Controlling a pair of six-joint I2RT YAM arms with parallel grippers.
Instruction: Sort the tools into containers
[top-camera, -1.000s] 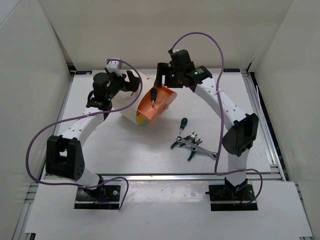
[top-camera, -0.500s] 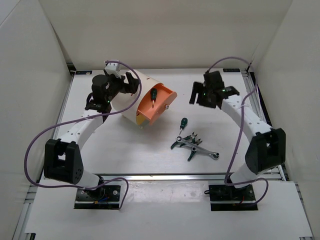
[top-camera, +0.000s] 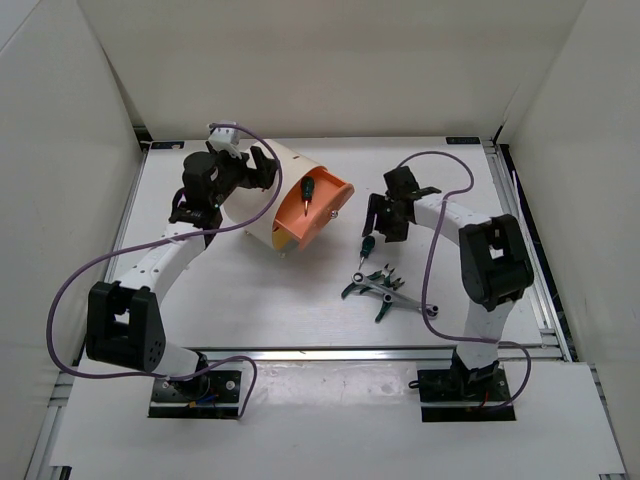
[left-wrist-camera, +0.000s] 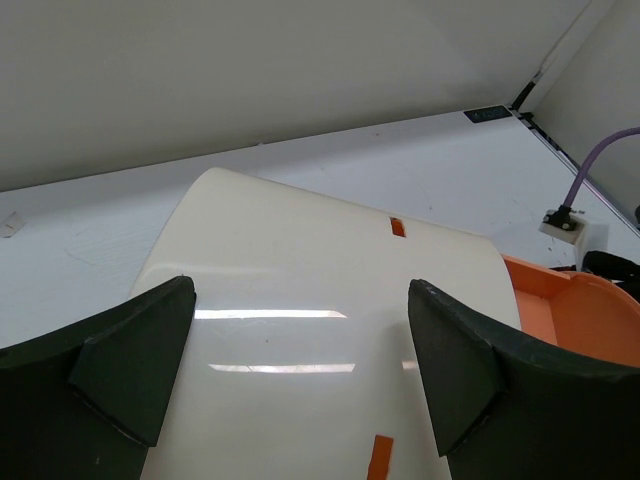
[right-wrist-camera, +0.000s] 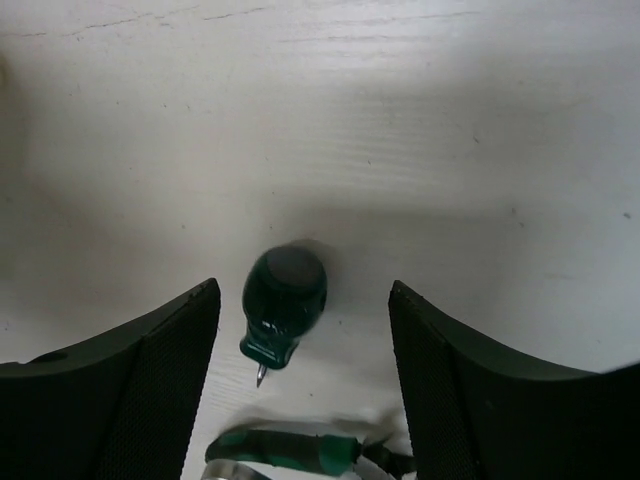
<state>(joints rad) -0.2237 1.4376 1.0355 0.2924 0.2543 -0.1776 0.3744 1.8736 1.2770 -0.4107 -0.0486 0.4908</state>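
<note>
A stubby green-handled screwdriver (right-wrist-camera: 283, 298) lies on the table (top-camera: 250, 290), its tip toward the other tools. My right gripper (right-wrist-camera: 305, 300) hangs open just above it, one finger on each side, touching nothing; from above this screwdriver is in full view beside the right gripper (top-camera: 374, 230). Green-handled pliers and a silver ratchet wrench (top-camera: 388, 292) lie in a heap just in front. The containers sit in the cream drum (top-camera: 268, 205) with its orange face (top-camera: 318, 215); a second green screwdriver (top-camera: 307, 189) rests there. My left gripper (left-wrist-camera: 300, 370) is open astride the drum's curved top (left-wrist-camera: 300, 260).
The pliers' green handle (right-wrist-camera: 290, 450) lies close under the right fingertips. White walls enclose the table on three sides. A small knob (top-camera: 333, 212) sticks out of the drum's face. The right arm's purple cable (top-camera: 440, 240) loops over the table's right part.
My right arm left the drum's face, swung out to the right, then came down over the screwdriver on the table, its jaws narrowing a little. The left arm stayed still.
</note>
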